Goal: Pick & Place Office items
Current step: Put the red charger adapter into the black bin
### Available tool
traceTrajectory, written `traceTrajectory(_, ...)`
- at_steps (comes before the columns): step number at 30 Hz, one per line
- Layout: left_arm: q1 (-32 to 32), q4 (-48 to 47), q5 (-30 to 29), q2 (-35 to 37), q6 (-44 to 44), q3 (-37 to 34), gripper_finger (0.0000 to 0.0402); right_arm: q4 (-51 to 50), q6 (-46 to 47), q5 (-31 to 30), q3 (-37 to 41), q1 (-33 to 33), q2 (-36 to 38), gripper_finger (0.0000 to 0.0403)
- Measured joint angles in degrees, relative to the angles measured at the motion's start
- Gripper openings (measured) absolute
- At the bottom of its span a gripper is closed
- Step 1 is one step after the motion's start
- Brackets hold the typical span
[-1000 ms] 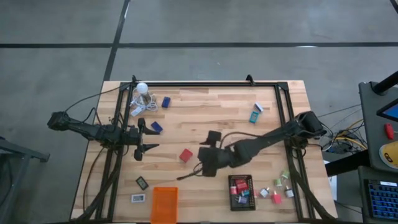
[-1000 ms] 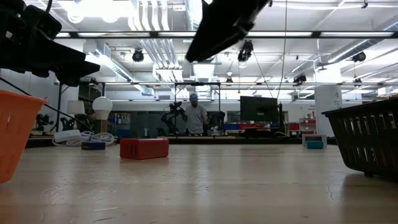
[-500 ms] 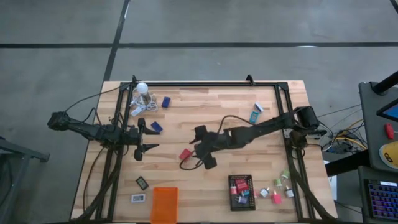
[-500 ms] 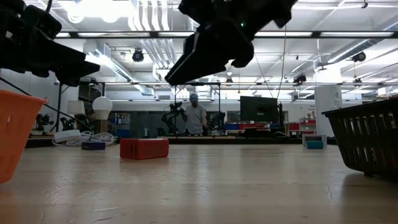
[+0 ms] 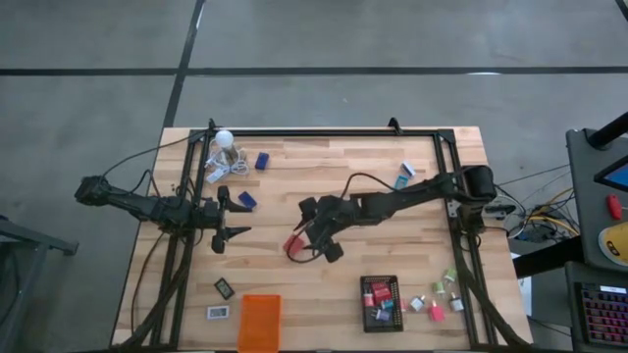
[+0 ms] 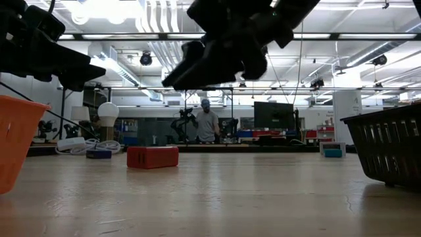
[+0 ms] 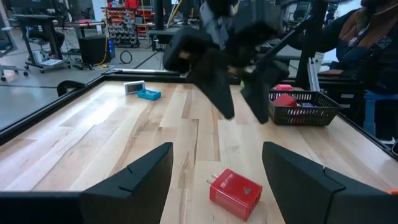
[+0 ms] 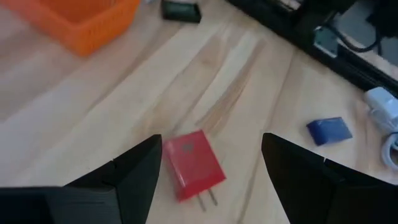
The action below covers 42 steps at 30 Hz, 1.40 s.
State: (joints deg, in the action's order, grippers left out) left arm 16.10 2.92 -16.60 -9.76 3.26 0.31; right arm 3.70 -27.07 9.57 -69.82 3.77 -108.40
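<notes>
High view: right gripper [image 5: 312,233] hangs wide apart right over the red charger [image 5: 292,245]; left gripper [image 5: 228,216] waits apart, holding nothing.
Low view: charger [image 6: 152,157] lies below.
Right wrist view: charger [image 8: 194,163] sits between the fingers [image 8: 134,169].

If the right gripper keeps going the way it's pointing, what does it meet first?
Most likely the red charger: it lies on the table between the right gripper's open fingers, nothing visibly between. Remaining height is unclear.
</notes>
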Motion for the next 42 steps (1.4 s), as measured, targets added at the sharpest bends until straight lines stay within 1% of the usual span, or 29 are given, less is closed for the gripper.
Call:
traceTrajectory(2, 0.0, 0.0, 0.0, 0.0, 0.0, 0.0, 0.0253, 2.2, -1.4, 0.1, -0.2, -0.3, -1.3, 0.0274)
traceTrajectory(4, 0.0, 0.0, 0.0, -0.2, 0.0, 0.0, 0.0253, 1.9, -2.4, 0.1, 0.0, -0.5, -1.9, 0.0272)
traceTrajectory(6, 0.0, 0.0, 0.0, -0.2, 0.0, 0.0, 0.0253, 4.9, -3.7, 0.1, -0.3, -0.6, -3.6, 0.0270)
traceTrajectory(8, 0.0, 0.0, 0.0, -0.5, 0.0, 0.0, 0.0253, 4.7, -4.3, 0.0, -0.1, -0.8, -4.9, 0.0268)
traceTrajectory(13, 0.0, -0.1, 0.2, -1.0, 0.0, 0.0, 0.0252, 5.5, -5.1, 0.2, -2.5, -1.2, -8.8, 0.0263)
traceTrajectory(18, 0.0, 0.1, 0.2, -1.2, 0.0, 0.0, 0.0252, 5.6, -5.9, 3.6, -4.9, -2.0, -11.6, 0.0258)
traceTrajectory(25, 0.0, 0.0, 0.3, -2.3, 0.0, 0.0, 0.0252, 4.8, -5.9, 9.9, -6.2, -3.5, -12.7, 0.0257)
traceTrajectory(32, 0.0, -0.1, 0.3, -3.0, 0.0, 0.0, 0.0252, 4.0, -6.1, 10.6, -7.7, -3.6, -14.5, 0.0254)
traceTrajectory(42, 0.0, -0.1, 0.1, -3.9, 0.0, 0.0, 0.0252, 3.6, -6.1, 10.5, -7.3, -3.7, -14.6, 0.0249)
